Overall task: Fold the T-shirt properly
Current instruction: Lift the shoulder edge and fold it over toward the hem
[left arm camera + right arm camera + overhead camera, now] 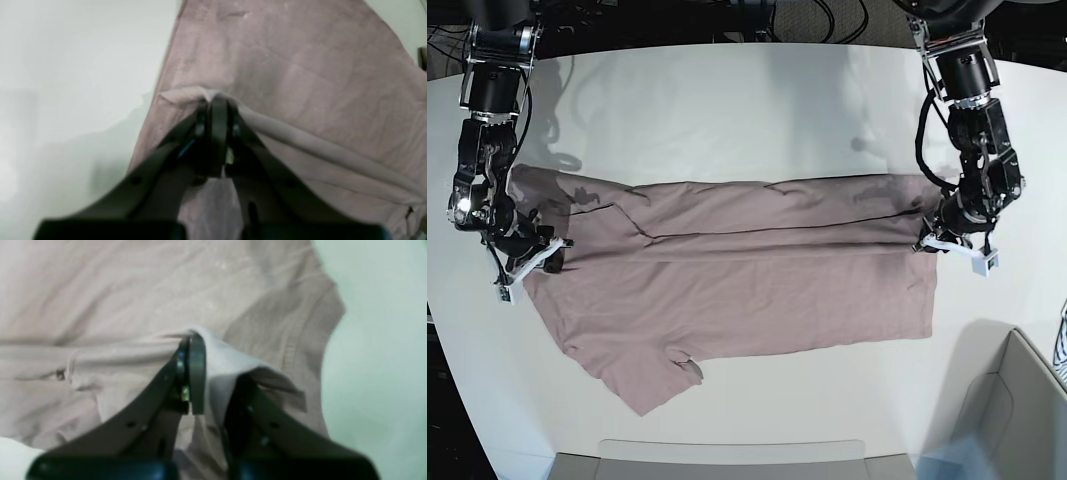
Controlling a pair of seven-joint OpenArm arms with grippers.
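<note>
The mauve-pink T-shirt [747,290] lies spread across the white table [727,110], its far edge folded over toward the middle in a long lifted ridge. My left gripper [927,243] is at the shirt's right end and is shut on a pinched fold of cloth, as the left wrist view [217,100] shows with the T-shirt [300,66] beyond. My right gripper [545,255] is at the shirt's left end near a sleeve and is shut on a fold of the T-shirt [133,290], as the right wrist view [192,338] shows. One sleeve sticks out at the front [667,385].
A grey bin [1017,400] stands at the front right corner, with a strip of blue-and-white striped cloth [1062,350] at the frame's edge. A low grey tray [727,460] lies along the front edge. Cables hang behind the table's back edge.
</note>
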